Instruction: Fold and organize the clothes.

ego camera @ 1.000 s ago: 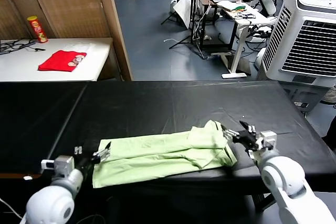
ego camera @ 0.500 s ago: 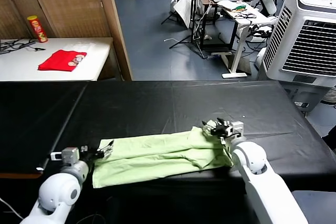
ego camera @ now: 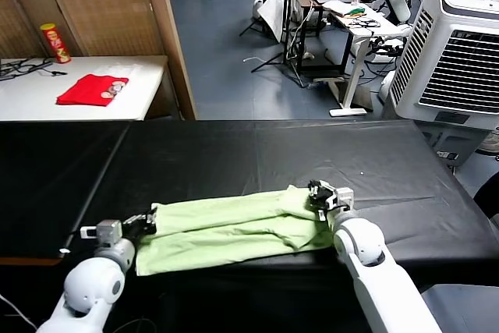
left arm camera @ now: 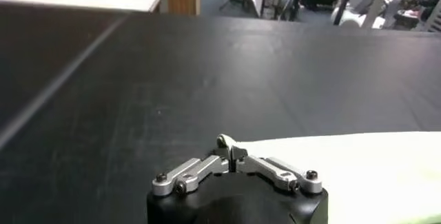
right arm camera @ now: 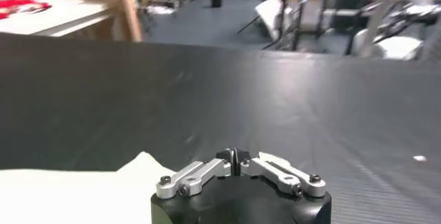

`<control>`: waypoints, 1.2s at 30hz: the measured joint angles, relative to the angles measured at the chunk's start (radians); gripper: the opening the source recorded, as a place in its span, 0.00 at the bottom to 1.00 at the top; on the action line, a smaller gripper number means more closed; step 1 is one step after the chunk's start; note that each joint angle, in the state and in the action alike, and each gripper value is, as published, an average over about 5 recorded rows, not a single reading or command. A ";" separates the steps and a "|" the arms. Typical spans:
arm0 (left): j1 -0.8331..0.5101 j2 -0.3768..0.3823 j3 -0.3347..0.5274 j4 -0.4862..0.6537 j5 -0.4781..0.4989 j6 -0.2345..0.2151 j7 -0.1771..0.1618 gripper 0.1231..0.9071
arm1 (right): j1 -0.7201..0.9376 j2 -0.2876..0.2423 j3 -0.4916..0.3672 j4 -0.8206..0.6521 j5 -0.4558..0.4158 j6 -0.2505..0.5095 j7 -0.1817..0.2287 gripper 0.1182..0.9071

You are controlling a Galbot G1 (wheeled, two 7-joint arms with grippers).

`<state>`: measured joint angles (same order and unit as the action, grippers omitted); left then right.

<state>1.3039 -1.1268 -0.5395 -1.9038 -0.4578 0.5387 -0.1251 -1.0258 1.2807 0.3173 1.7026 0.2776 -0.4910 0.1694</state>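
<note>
Pale-green soft shirt [ego camera: 234, 226] runs nine-to-three across your black surface [ego camera: 234, 154]; left pincer [ego camera: 144, 222] pinches its nine-o'clock end, right pincer [ego camera: 318, 195] its three-o'clock end.

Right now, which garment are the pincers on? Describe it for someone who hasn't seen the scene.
On the black table, near its front edge: a pale green shirt lying folded in a long strip. Left pincer and right pincer pinch its opposite ends. The red garment lies on the white side table.

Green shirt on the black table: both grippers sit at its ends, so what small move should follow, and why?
Probably slide both ends together away from the table's front edge, then let go. The left gripper is shut on the shirt at its left end, the right gripper shut at the bunched right end, and the shirt lies flat on the black table.
</note>
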 joint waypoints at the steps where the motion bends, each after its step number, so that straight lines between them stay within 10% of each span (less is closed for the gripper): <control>1: -0.010 0.002 0.006 0.011 0.015 -0.005 0.007 0.01 | -0.007 0.011 0.007 0.004 -0.016 0.003 0.006 0.01; 9: -0.116 0.035 0.067 0.092 0.049 -0.013 0.037 0.01 | -0.049 0.067 0.053 0.022 -0.064 0.007 0.004 0.02; 13: -0.145 0.052 0.081 0.107 0.045 -0.021 0.046 0.03 | -0.067 0.061 0.068 0.041 -0.039 0.004 -0.030 0.18; 23: -0.108 0.092 0.042 0.055 0.018 -0.033 0.042 0.68 | -0.119 0.028 0.105 0.126 0.004 0.005 -0.062 0.82; 36: 0.079 0.021 -0.059 -0.035 -0.068 -0.077 0.039 0.86 | -0.183 0.016 0.097 0.220 0.015 0.013 -0.081 0.86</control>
<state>1.3825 -1.1062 -0.5987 -1.9391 -0.5261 0.4621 -0.0861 -1.2086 1.2972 0.4146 1.9231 0.2924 -0.4784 0.0883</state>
